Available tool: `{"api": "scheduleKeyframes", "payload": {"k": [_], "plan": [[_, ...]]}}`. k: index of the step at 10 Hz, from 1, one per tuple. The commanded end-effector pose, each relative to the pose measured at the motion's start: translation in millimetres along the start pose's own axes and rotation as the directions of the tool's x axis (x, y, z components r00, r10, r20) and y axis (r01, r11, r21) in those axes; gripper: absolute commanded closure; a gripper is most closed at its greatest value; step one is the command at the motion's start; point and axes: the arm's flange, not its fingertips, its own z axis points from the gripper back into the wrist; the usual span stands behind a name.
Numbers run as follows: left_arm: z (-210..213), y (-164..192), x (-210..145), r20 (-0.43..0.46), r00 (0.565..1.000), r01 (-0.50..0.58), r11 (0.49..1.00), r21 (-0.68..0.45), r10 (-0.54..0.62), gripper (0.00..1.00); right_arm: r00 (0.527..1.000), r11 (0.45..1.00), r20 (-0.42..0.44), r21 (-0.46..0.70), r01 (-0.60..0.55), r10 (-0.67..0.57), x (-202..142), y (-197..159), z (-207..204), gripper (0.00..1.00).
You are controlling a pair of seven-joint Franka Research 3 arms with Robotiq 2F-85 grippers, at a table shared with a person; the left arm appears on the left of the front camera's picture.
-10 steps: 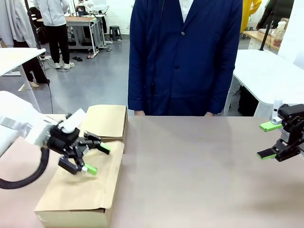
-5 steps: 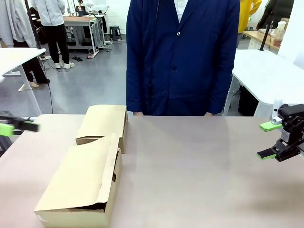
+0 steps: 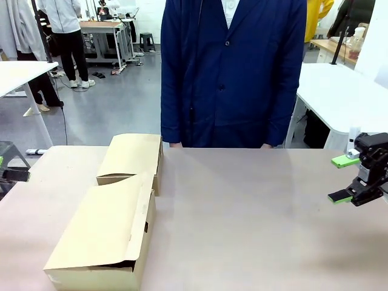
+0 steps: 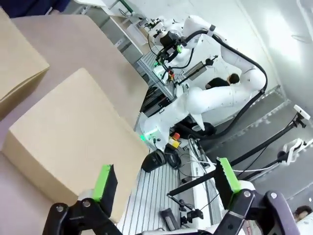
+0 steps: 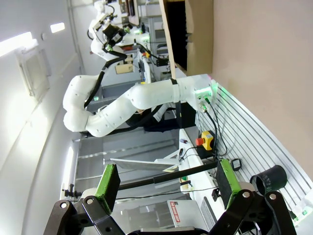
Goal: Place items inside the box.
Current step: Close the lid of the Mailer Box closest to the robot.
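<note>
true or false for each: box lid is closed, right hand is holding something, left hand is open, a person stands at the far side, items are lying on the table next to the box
1. The box has its lid closed. False; the lid is partly open.
2. The right hand is holding something. False; its fingers are apart with nothing between them.
3. The left hand is open. True; its green pads stand wide apart and empty.
4. A person in a dark blue coat stands at the far side of the table. True.
5. Loose items lie on the table beside the box. False; nothing lies on the brown surface beside the box.
</note>
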Motion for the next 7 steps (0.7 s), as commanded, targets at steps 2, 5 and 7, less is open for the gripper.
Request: {"api": "scheduleKeyframes", "payload": {"k": [2, 5, 7], "plan": [[-1.4, -7.7, 0.6, 0.000, 0.998, 0.057, 0.998, -0.016, -0.057, 0.00, 1.000, 1.000, 0.008, 0.012, 0.009, -0.009, -2.3, 2.5, -0.6, 0.00], [-1.4, -7.7, 0.6, 0.000, 0.998, 0.057, 0.998, -0.016, -0.057, 0.00, 1.000, 1.000, 0.008, 0.012, 0.009, -0.009, -2.3, 2.5, -0.6, 0.00], [-1.4, -7.7, 0.6, 0.000, 0.998, 0.057, 0.998, -0.016, -0.057, 0.00, 1.000, 1.000, 0.008, 0.012, 0.009, -0.009, -2.3, 2.5, -0.6, 0.00]]}}
